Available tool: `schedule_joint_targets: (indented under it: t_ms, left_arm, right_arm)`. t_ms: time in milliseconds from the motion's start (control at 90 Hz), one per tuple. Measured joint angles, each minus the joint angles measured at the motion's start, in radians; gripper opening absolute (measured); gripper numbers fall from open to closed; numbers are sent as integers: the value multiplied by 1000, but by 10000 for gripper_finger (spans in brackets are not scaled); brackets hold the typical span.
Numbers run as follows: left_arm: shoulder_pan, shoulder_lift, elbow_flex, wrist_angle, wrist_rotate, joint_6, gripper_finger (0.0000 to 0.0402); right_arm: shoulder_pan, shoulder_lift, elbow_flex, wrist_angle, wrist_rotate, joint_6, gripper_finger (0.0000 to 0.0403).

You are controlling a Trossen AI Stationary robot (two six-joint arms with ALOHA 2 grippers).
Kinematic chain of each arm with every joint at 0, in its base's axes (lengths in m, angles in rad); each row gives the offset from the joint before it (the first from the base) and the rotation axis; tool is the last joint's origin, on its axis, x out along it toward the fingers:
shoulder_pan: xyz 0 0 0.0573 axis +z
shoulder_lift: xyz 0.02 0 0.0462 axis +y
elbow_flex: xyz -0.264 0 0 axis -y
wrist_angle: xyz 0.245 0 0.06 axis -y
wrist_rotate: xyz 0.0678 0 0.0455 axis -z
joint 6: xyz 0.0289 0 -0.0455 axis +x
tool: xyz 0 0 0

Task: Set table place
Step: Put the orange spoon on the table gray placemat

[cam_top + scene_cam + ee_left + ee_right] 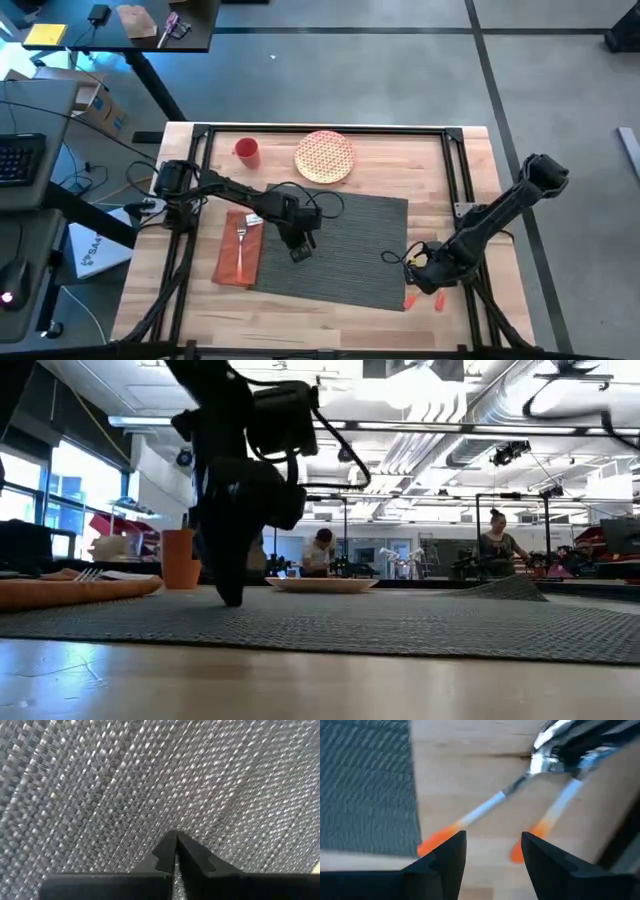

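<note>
On the placemat (345, 245), left gripper (300, 254) tip-down.

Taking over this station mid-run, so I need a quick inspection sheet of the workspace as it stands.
Surface: table, light wood.
Job's things: placemat rumpled at centre; plate and cup behind it; fork on napkin.
Clutter: two orange-handled utensils off the mat's right edge.
Grippers: left tool shut, tips at the mat; right tool open over the utensils.
Cables: loop on left arm.
Surroundings: people at distant benches.
</note>
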Motion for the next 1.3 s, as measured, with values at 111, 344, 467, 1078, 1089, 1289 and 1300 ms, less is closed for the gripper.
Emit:
schedule_joint_targets:
  t_ms: [111,344,467,1078,1089,1289,1300]
  left_arm:
    - [-8,-3,-19,9,-5,-26,0]
    - [-37,-2,-27,62,0,-130,0]
    - [-59,1,-28,117,7,-159,0]
    - [-76,2,-29,194,-36,-212,0]
    - [-76,2,-29,197,-37,-214,0]
    - [-76,-10,-31,218,-45,-229,0]
    - [-76,-11,-31,216,-46,-229,0]
  right_arm:
    - [-13,5,-64,73,-1,2,148]
    - [-26,2,-118,93,-2,-15,60]
    - [-26,2,-106,98,20,-47,8]
    - [-281,58,133,85,236,-263,0]
    - [-290,64,132,87,234,-272,0]
    - [-422,164,132,165,167,-422,0]
    - [-428,169,132,169,161,-431,0]
